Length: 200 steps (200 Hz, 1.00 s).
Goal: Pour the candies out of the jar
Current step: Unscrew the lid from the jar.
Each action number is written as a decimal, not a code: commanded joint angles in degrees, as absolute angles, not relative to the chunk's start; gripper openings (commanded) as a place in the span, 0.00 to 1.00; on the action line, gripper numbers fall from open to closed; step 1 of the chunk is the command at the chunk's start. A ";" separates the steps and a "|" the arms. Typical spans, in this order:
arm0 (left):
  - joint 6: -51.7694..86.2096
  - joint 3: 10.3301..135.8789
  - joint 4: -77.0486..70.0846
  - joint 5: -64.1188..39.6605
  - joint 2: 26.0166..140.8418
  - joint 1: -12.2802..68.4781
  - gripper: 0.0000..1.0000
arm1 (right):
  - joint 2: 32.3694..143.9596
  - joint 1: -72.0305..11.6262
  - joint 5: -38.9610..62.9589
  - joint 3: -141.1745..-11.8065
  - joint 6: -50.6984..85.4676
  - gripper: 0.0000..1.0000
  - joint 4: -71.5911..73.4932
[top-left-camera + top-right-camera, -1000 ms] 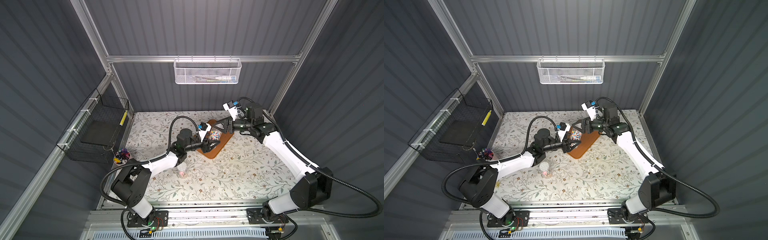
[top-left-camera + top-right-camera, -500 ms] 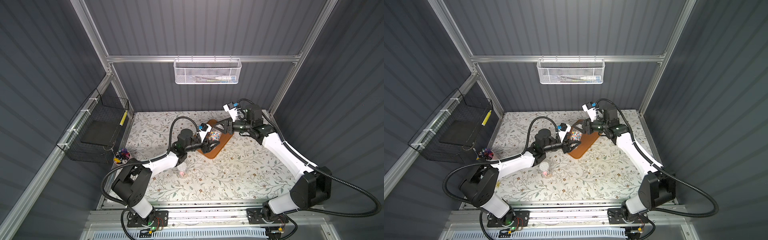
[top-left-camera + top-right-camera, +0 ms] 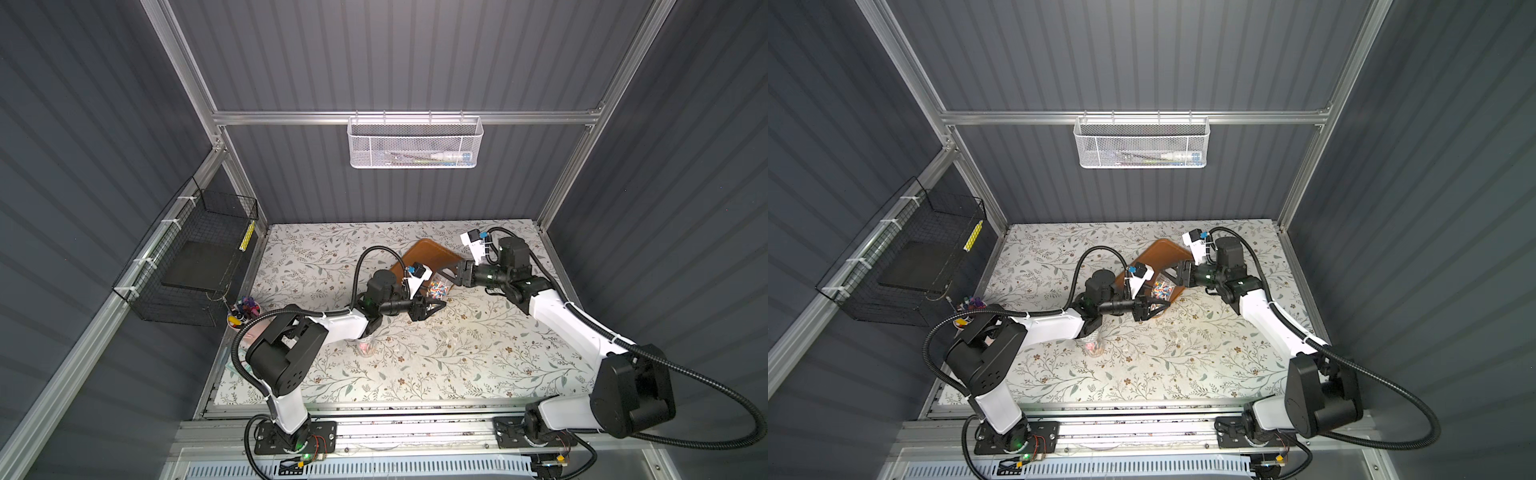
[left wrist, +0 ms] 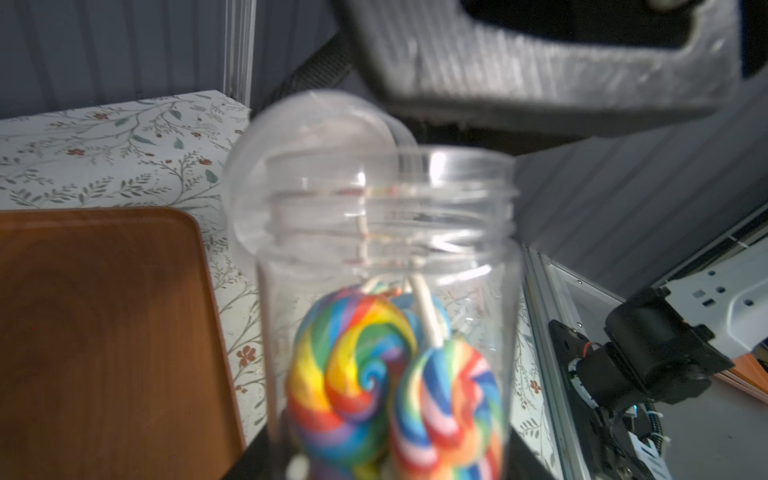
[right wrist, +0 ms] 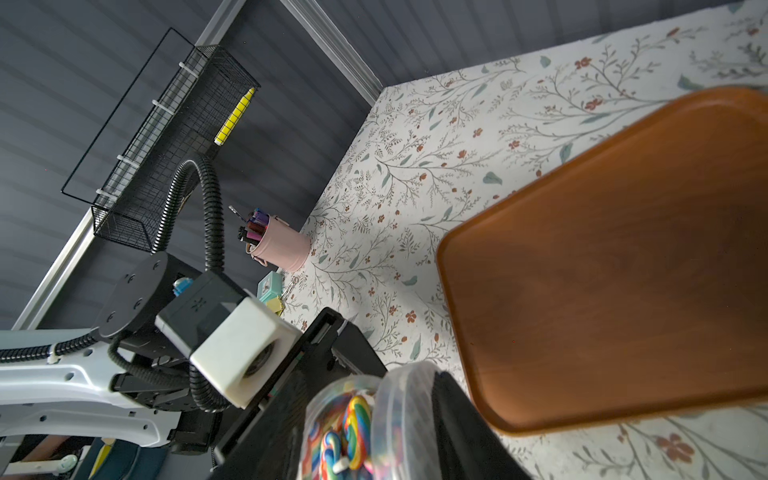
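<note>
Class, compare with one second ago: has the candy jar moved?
Yes. In a top view the jar has shifted toward the front edge of the table, from over the middle of the brown tray to near its front-right edge.

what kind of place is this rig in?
Likely a robot test cell: an aluminium frame and grey panel walls enclose it, and the left arm and right arm sit on a base rail.

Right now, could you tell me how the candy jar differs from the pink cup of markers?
The jar is clear plastic; the pink cup is opaque. The jar sits in the left gripper; the cup stands on the table. The jar holds swirled lollipops; the cup holds markers. Both are open at the top.
</note>
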State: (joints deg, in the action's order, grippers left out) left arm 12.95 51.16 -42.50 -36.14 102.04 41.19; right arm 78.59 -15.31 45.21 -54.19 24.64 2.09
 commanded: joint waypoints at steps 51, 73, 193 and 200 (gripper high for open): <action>13.71 51.22 -46.65 -32.89 104.24 44.24 0.00 | 69.45 -12.86 50.19 -41.99 33.73 0.39 -0.15; 13.72 51.23 -46.89 -32.61 103.90 44.47 0.00 | 69.08 -12.18 49.92 -41.91 34.11 0.32 -1.02; 10.51 50.27 -43.06 -30.77 100.13 44.47 0.00 | 70.56 -8.64 43.71 -50.98 24.33 0.16 -13.08; 10.16 50.24 -42.73 -30.47 99.77 44.47 0.00 | 70.81 -8.38 43.52 -51.59 23.73 0.15 -13.75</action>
State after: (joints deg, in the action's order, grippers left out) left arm 11.99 50.17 -42.87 -32.91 102.19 44.91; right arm 70.15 -8.69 41.71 -48.38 26.89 -9.45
